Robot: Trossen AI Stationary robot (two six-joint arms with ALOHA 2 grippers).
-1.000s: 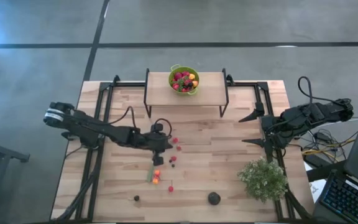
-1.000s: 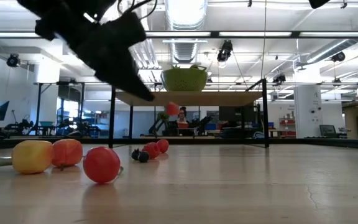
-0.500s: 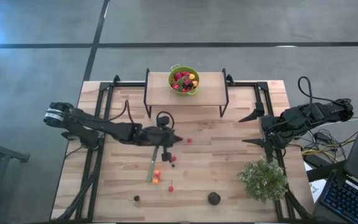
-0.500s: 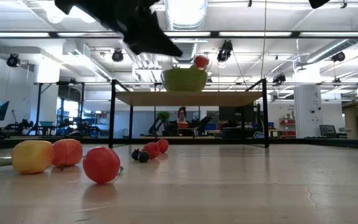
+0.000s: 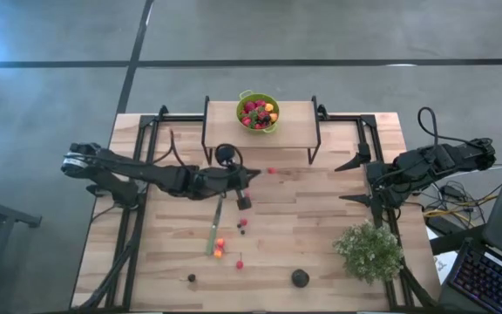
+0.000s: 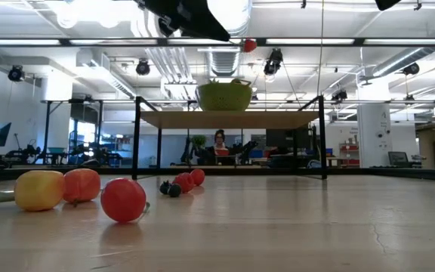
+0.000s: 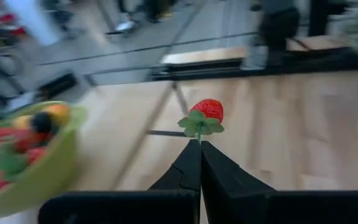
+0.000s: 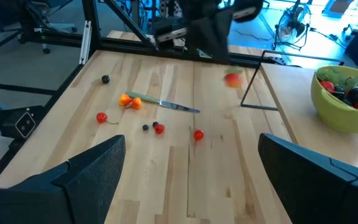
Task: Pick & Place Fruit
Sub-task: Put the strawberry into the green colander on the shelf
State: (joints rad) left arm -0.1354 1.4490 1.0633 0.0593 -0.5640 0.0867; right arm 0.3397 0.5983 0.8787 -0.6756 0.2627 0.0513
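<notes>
My left gripper (image 7: 199,148) is shut on a red strawberry (image 7: 207,110) and holds it high over the table's middle (image 5: 272,171), just in front of the raised wooden shelf (image 5: 295,113). In the low view the strawberry (image 6: 248,45) is above the height of the green bowl (image 6: 223,96). That bowl (image 5: 258,112) stands on the shelf and holds red, dark and orange fruit. More fruit lies on the table: red pieces (image 5: 243,222), orange ones (image 5: 220,247) and a bigger dark one (image 5: 300,278). My right gripper (image 8: 191,180) waits open at the table's right edge (image 5: 354,180). My left gripper pinches the strawberry's green stem just under its leafy cap (image 7: 199,132) between the very tips of its two fingers (image 7: 191,163). The fingers reach nearly level from the table's left. The berry sticks out beyond the tips, lifted clear of the table.
A green-handled knife (image 5: 213,228) lies beside the orange fruit. A bushy pale-green plant (image 5: 369,251) stands at the near right. The shelf's black legs (image 5: 312,144) stand close to the held strawberry. Bare wood lies between the fruit and the plant.
My left gripper has risen well clear of the table and gone toward the far edge and the shelf, tipping up from a downward slant to nearly level. It has stayed shut, and the strawberry has risen with it to above bowl height.
</notes>
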